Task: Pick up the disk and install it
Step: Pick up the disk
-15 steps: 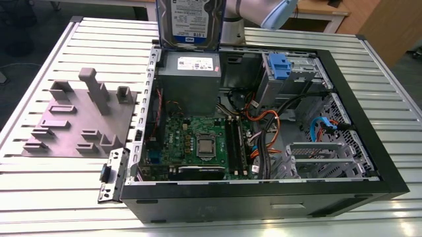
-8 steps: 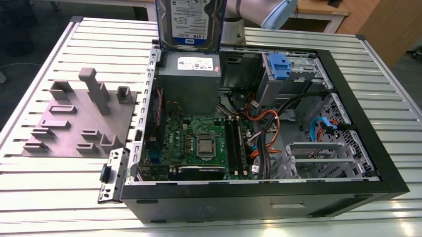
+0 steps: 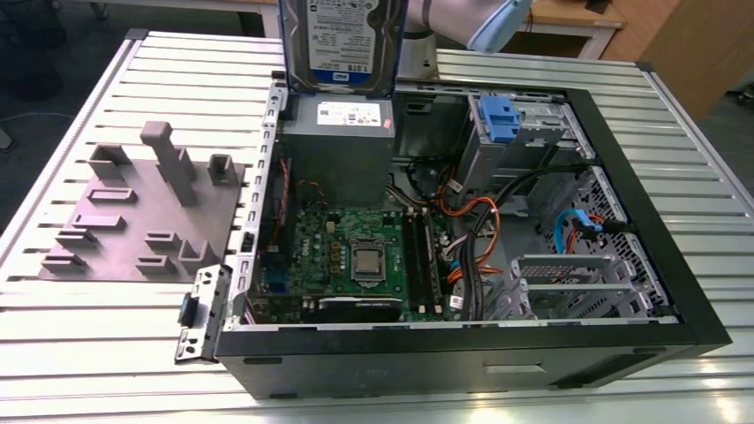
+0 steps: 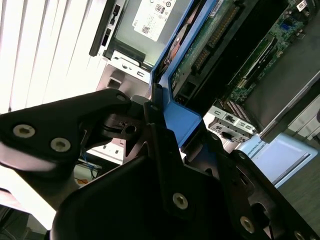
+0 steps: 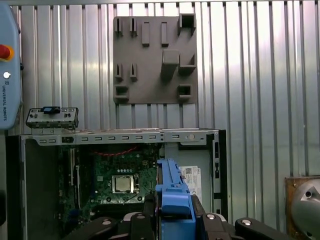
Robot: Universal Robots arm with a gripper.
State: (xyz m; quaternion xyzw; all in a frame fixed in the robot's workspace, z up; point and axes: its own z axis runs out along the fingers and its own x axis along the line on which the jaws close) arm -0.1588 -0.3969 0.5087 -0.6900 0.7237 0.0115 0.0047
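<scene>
Pick-up done, install not yet, judging by how things lie; the disk (image 3: 339, 44) hangs upright above the open computer case (image 3: 659, 203), over its far wall and just above the grey metal box (image 3: 342, 150) inside the case; it touches nothing in the case. In the first wrist view the gripper (image 5: 172, 212) is clamped on the disk's blue carrier frame, one finger on each side; the case's motherboard (image 5: 120, 175) lies below. The blue latch (image 3: 500, 119) inside the case stands apart from the disk.
</scene>
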